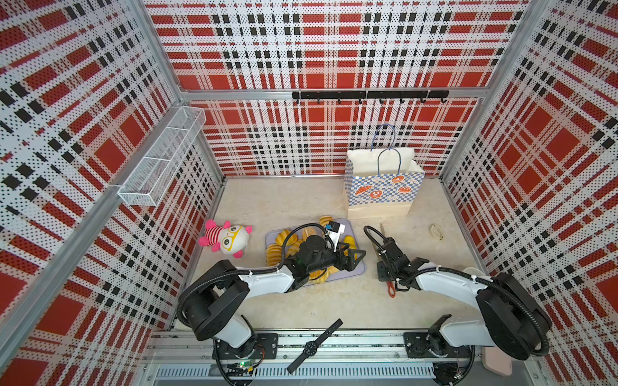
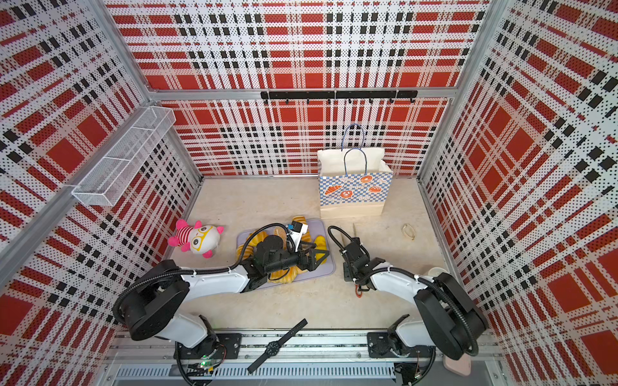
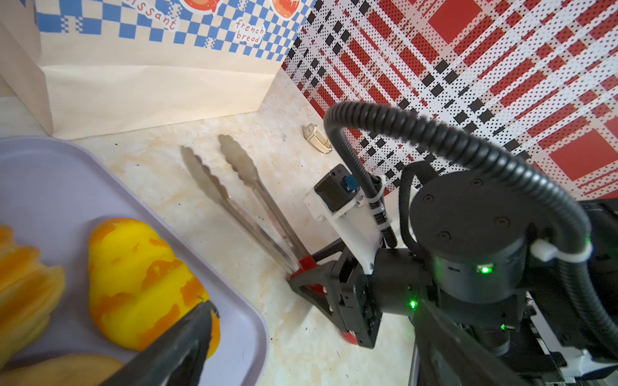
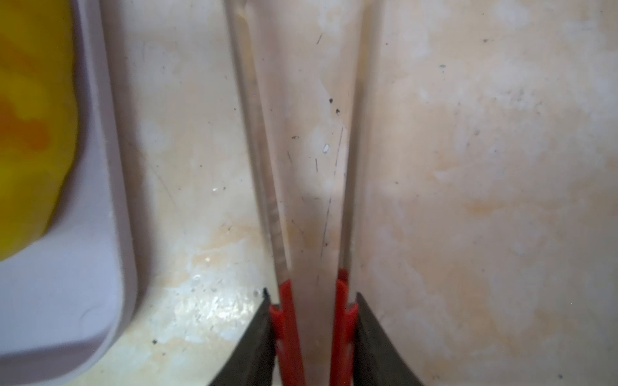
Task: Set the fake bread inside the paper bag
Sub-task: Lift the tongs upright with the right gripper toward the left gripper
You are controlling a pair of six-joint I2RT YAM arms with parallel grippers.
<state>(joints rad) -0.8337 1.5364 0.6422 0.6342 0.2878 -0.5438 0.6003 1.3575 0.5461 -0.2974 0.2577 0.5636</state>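
Note:
Several glossy yellow pieces of fake bread point(image 1: 287, 238) lie on a lilac tray point(image 1: 355, 272) in the middle of the table. My left gripper point(image 1: 355, 257) hovers open over the tray's right end. In the left wrist view one of its fingers point(image 3: 187, 337) overlaps a yellow loaf point(image 3: 133, 277). The paper bag point(image 1: 381, 190) stands upright and open at the back right, also seen in the other top view point(image 2: 354, 192). My right gripper point(image 4: 312, 334) point(image 1: 382, 234) is closing on the red handles of metal tongs point(image 4: 267, 200) that lie on the table right of the tray.
A pink-striped plush doll point(image 1: 225, 238) lies left of the tray. A beige wristwatch point(image 1: 436, 231) rests near the right wall and a black watch point(image 1: 314, 346) on the front rail. A mesh shelf point(image 1: 160, 160) hangs on the left wall, a hook rail point(image 1: 368, 95) on the back wall.

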